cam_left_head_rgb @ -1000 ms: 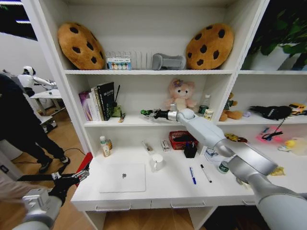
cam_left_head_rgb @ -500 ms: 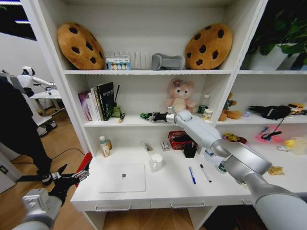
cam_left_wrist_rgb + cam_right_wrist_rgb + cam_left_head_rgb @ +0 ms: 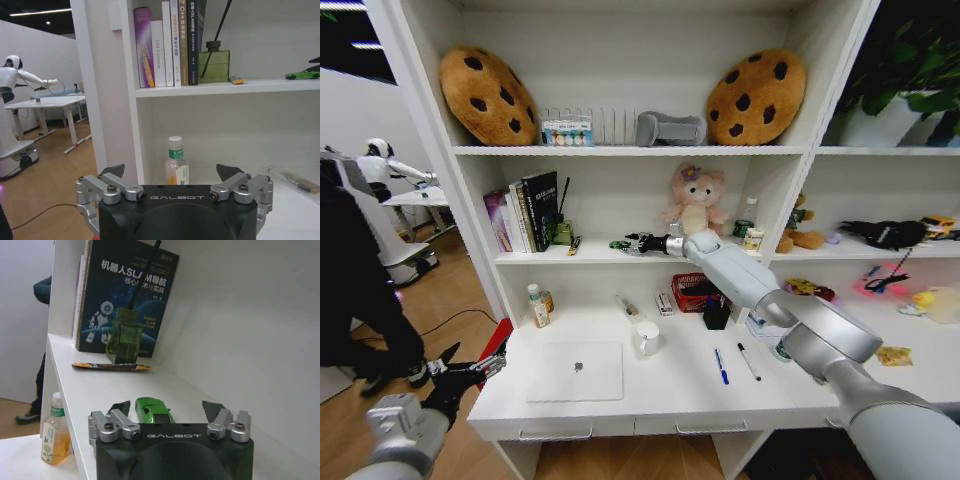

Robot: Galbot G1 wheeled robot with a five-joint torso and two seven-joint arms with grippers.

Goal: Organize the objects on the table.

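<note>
Right claw [image 3: 632,242] at the middle shelf [image 3: 600,254], fingers spread, nothing pinched. Green car [image 3: 154,411] on the shelf board directly ahead, between the two fingertips, not visibly gripped. Long axis of the car in line with the claw's reach, nose pointing toward the green bottle [image 3: 123,341] and the books [image 3: 125,300] at the far left end of the shelf. Judgement: car set down or about to be released; a straight retreat along that axis looks safest.

Car: small, glossy, hard plastic, low and rounded; likely to roll.

Left claw [image 3: 468,374] parked low, off the left end of the desk [image 3: 660,400], fingers spread, empty.

On the smooth white desk: flat silver laptop [image 3: 576,371] at left, blue pen [image 3: 721,366] and black pen [image 3: 749,361] at right, both thin, lying near-to-far.
</note>
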